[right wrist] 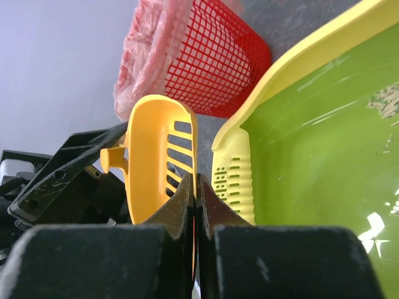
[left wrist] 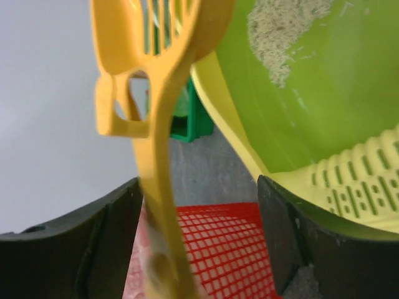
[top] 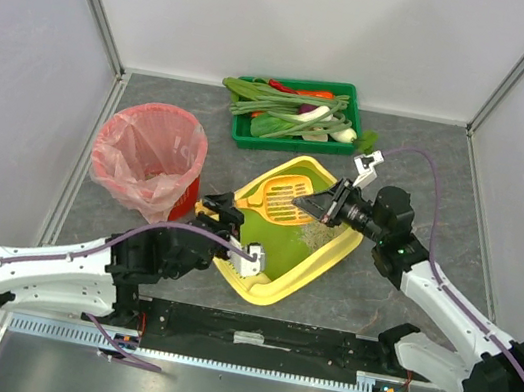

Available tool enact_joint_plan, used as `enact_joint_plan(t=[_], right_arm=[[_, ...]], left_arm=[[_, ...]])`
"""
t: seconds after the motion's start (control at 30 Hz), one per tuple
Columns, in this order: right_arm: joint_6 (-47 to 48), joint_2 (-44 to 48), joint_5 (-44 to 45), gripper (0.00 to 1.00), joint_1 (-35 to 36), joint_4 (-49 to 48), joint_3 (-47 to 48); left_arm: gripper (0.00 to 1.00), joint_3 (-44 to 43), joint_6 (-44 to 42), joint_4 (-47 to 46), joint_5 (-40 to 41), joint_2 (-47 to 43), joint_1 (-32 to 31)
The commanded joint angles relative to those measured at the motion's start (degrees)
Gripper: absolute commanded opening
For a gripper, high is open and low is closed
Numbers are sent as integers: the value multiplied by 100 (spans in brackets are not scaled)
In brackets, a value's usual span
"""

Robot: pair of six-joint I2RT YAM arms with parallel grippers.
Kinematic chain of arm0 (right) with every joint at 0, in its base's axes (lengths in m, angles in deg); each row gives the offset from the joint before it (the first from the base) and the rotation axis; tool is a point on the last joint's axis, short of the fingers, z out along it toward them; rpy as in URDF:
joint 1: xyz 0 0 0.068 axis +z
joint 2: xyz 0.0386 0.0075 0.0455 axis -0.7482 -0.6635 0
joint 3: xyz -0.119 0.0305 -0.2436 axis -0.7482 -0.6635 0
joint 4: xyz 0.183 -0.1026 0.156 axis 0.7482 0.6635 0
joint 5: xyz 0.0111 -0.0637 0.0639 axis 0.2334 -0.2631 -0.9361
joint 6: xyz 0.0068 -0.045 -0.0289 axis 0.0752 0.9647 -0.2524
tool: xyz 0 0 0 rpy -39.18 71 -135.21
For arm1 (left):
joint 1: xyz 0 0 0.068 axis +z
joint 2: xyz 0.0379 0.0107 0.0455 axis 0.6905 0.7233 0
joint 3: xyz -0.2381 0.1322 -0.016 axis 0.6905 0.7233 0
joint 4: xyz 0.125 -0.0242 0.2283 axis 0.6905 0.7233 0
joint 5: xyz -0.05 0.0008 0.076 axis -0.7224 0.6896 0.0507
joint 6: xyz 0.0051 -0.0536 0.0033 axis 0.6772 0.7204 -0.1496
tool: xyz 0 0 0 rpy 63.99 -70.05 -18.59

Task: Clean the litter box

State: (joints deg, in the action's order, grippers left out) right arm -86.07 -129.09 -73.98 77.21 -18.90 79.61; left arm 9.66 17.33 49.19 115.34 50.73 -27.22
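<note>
Grey worktop (top: 493, 267); I see right fingers (right wrist: 181, 212) clamped on yellow scoop (top: 287, 198) above litter box (top: 267, 294) near front edge, left fingers (left wrist: 93, 249) open around scoop handle.

There is one litter box (top: 281, 252), one yellow scoop (top: 287, 196), one red bin (top: 183, 201) and one green crate of vegetables (top: 243, 137).

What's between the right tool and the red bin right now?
The yellow scoop, gripped by the right tool, sits before the red bin; clearest in the right wrist view.
</note>
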Motion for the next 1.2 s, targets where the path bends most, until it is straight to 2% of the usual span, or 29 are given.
enact_joint_plan(t=[0.0,0.13,0.3,0.43,0.53,0.57,0.7,1.03,1.17], right_arm=[[454,313,347,0,14,-210,123],[840,287,383,0,14,133,361],[1544,278,532,0,14,880,686],[1922,357,419,0,14,1100,774],[2037,375,322,0,14,1311,871],[2064,384,339,0,14,1390,871],[1985,533,488,0,5,1382,748],[1836,524,225,0,5,1303,678],[1458,577,-3,0,14,873,415]], left_arm=[[82,-571,1796,1176,-871,-119,-30],[88,-862,2887,1958,-1321,4,-30],[89,-1169,3951,2460,-2303,65,-4],[89,-1311,4593,2724,-2603,127,180],[90,-1556,4944,2671,-3182,22,698],[90,-1618,5032,2645,-3689,-4,1109],[89,-1566,5498,2487,-4256,4,1798],[89,-1214,5710,1495,-4231,153,1860],[88,-1179,5701,1467,-3924,390,1877]])
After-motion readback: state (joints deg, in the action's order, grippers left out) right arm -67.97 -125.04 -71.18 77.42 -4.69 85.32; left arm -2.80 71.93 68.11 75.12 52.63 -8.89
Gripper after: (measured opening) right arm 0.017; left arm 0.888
